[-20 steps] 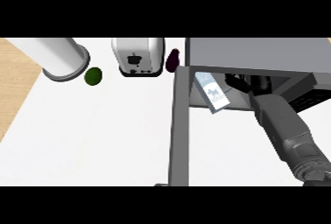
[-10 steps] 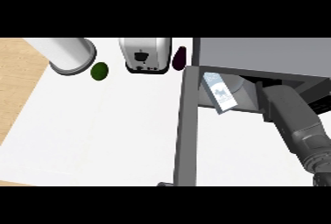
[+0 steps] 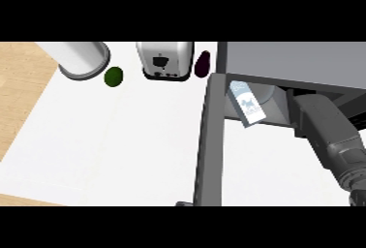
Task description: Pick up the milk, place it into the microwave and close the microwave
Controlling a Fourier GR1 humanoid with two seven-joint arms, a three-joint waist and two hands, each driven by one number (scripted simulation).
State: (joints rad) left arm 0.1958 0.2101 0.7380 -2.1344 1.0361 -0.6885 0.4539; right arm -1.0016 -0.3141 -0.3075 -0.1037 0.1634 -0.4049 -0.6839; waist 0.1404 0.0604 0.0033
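White tabletop fills most of the view, with a strip of pale wood along its left edge. At the back stand a white cylinder, a toaster and, between them on the tabletop, a dark green round fruit. Just right of the toaster lies a dark purple oval thing, close against the microwave.

That grey microwave takes up the upper right. Its door is swung open and seen edge-on, running as a long grey bar down toward the view's lower edge.

Milk, a white carton with blue print, sits tilted at the microwave's opening, just right of the door's top end, with its lower end near the front lip of the cavity. Whether it rests on the floor inside or is being carried cannot be told.

Reaching up from the lower right, the right forearm enters the opening beside the carton. The hand itself is hidden inside the dark cavity, so whether it is spread or curled round the milk cannot be told
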